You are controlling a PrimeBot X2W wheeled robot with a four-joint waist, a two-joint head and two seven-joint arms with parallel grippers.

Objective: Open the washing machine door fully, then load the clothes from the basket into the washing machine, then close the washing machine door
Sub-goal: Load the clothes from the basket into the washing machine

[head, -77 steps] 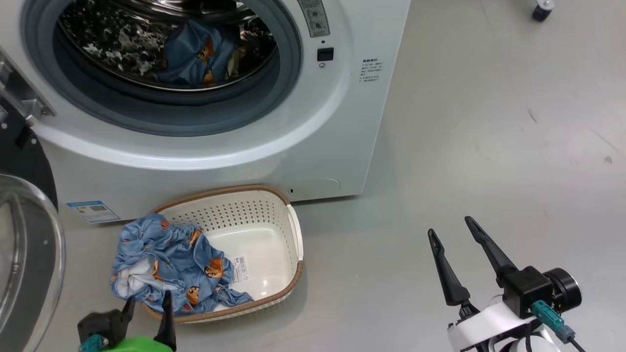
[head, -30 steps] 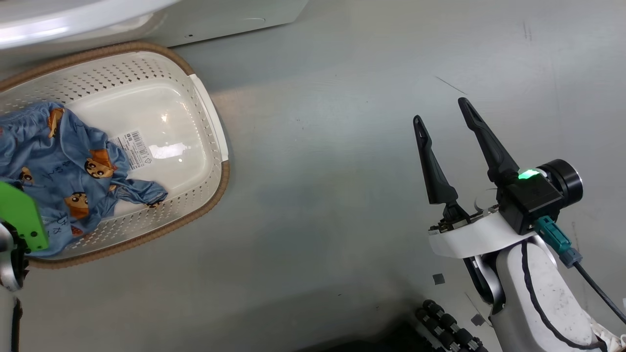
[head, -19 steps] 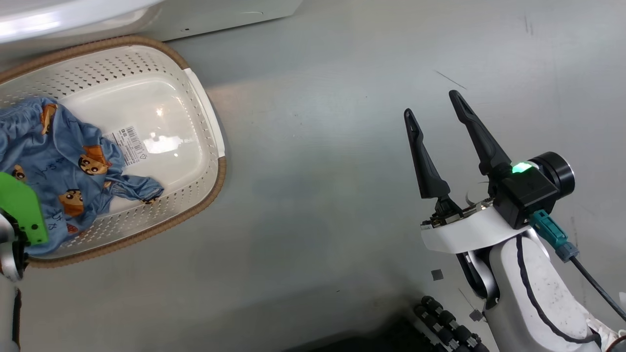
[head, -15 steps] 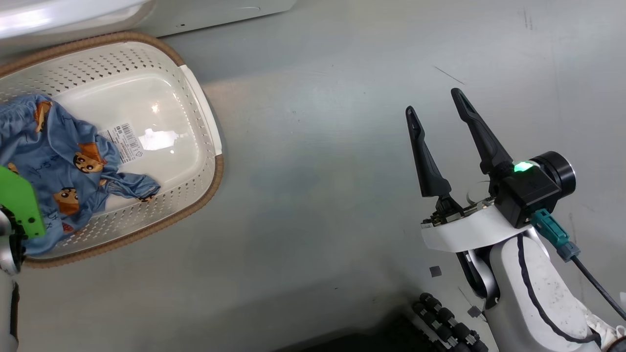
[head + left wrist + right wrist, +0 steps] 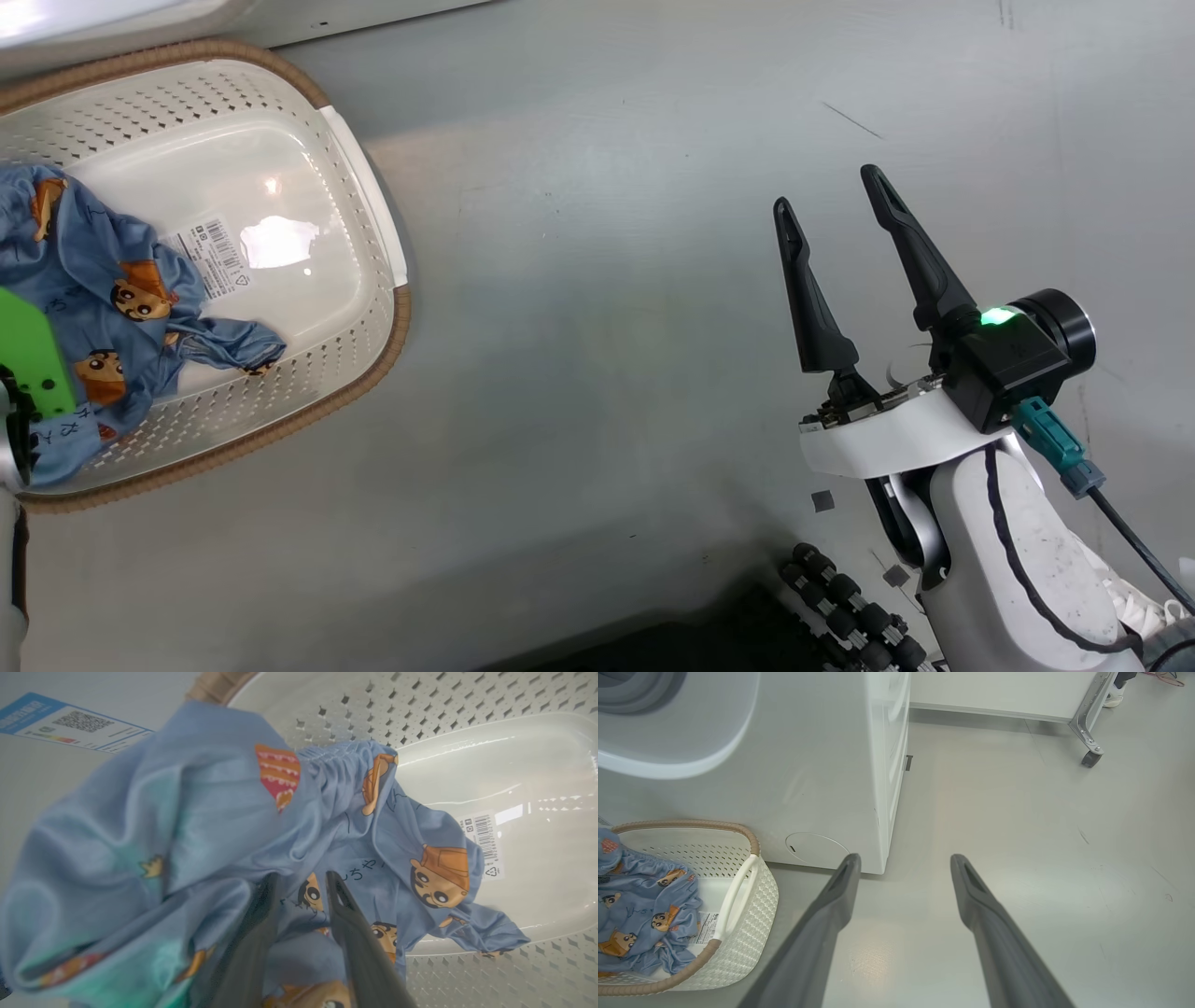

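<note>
Bare grey floor (image 5: 597, 373) wide open beside basket (image 5: 401, 317) rim; right gripper (image 5: 823, 185) spread above it. Left gripper (image 5: 301, 876) buried in clothes (image 5: 187, 812), grip unclear.

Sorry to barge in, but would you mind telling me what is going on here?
The robot is loading laundry. Its left tool is down in the basket, fingers close together amid the blue cartoon-print clothes; whether they grip the fabric yet is unclear. The right tool hangs open and empty above the floor, near the washing machine.
</note>
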